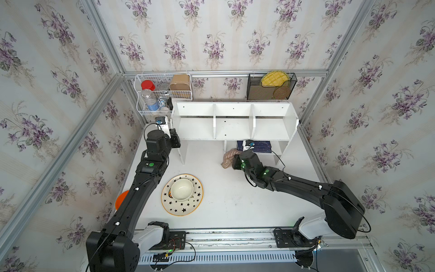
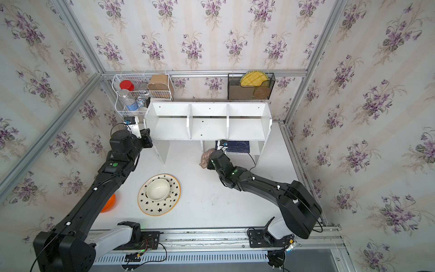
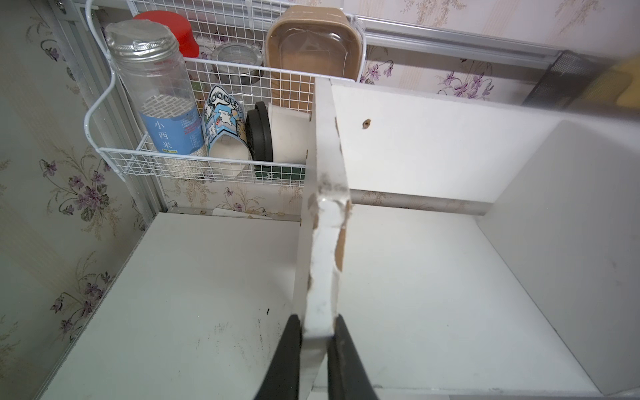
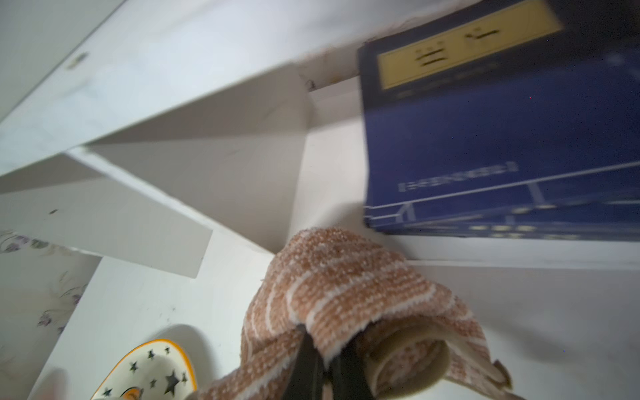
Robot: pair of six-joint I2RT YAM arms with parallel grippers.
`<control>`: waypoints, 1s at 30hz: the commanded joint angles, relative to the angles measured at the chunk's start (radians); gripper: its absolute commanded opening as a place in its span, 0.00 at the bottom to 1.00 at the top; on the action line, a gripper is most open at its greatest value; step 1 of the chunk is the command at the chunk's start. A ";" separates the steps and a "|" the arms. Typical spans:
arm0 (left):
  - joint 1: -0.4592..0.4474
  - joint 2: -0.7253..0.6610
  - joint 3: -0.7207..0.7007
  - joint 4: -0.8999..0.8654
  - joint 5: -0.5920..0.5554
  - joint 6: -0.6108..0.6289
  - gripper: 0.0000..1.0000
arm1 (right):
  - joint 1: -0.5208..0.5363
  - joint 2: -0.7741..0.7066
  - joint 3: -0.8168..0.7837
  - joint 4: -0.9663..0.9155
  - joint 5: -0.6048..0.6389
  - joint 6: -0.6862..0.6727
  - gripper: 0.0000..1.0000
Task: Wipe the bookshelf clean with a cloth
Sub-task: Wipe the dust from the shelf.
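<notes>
Cloth (image 1: pixel 227 158) at lower shelf; both claws clamped

Left claw (image 3: pixel 317 323), at 10 o'clock of the table (image 1: pixel 223 207) in both top views. Jaws nearly closed, pinching the chipped front edge of the bookshelf (image 1: pixel 233 110) left end panel. Reads as a steadying hold. Shelf is stiff painted board, probably light enough to slide under a push, so the brace matters. Paint is flaking along that edge; corners look fragile.

Plate (image 1: pixel 188 207) with bowl (image 1: pixel 182 189) at 7 o'clock of the shelf, well apart from both arms.

Cloth sits at 6 o'clock of the shelf, bunched, just beside the lower shelf's left upright. Cannot tell whether it touches the board. Soft looped terry, light and floppy; it should drape and drag rather than push. Best taken by a gathered fold, with a loose pad left free to rub.

Right claw (image 4: pixel 325 343): jaws fully closed on a fold of cloth; the rest hangs round the fingers, one part rolled.

Book (image 4: pixel 502 138), dark blue, lies flat on the lower shelf at 1 o'clock of the cloth. Likely to shift if wiped against.
</notes>
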 commanded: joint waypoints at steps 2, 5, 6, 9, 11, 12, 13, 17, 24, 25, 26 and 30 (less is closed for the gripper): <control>0.001 0.007 -0.004 -0.028 0.025 -0.039 0.00 | -0.005 -0.033 -0.053 0.030 0.046 0.002 0.00; 0.001 0.006 -0.004 -0.028 0.027 -0.040 0.00 | -0.075 -0.120 -0.147 0.011 0.025 0.009 0.00; 0.001 0.007 -0.004 -0.027 0.028 -0.038 0.00 | -0.116 -0.156 -0.177 0.000 0.012 0.012 0.00; 0.001 0.003 -0.005 -0.028 0.027 -0.035 0.00 | -0.256 -0.266 -0.268 -0.050 -0.007 0.007 0.00; 0.001 0.003 -0.006 -0.026 0.024 -0.033 0.00 | -0.383 -0.342 -0.311 -0.075 -0.054 0.006 0.00; 0.001 0.004 -0.006 -0.026 0.022 -0.033 0.00 | -0.439 -0.376 -0.322 -0.089 -0.080 0.001 0.00; 0.001 0.004 -0.005 -0.027 0.021 -0.033 0.00 | -0.493 -0.407 -0.324 -0.106 -0.098 -0.006 0.00; 0.001 0.005 -0.007 -0.027 0.019 -0.031 0.00 | -0.581 -0.476 -0.252 -0.198 -0.061 -0.066 0.00; 0.001 0.005 -0.006 -0.031 0.012 -0.026 0.00 | -0.582 -0.556 -0.020 -0.349 0.103 -0.204 0.00; 0.001 0.009 -0.006 -0.031 0.014 -0.026 0.00 | -0.582 -0.552 -0.002 -0.358 0.109 -0.215 0.00; 0.001 0.011 -0.006 -0.031 0.016 -0.028 0.00 | -0.582 -0.542 0.009 -0.364 0.109 -0.224 0.00; 0.000 0.009 -0.005 -0.032 0.017 -0.025 0.00 | -0.588 -0.502 -0.073 -0.332 0.112 -0.216 0.00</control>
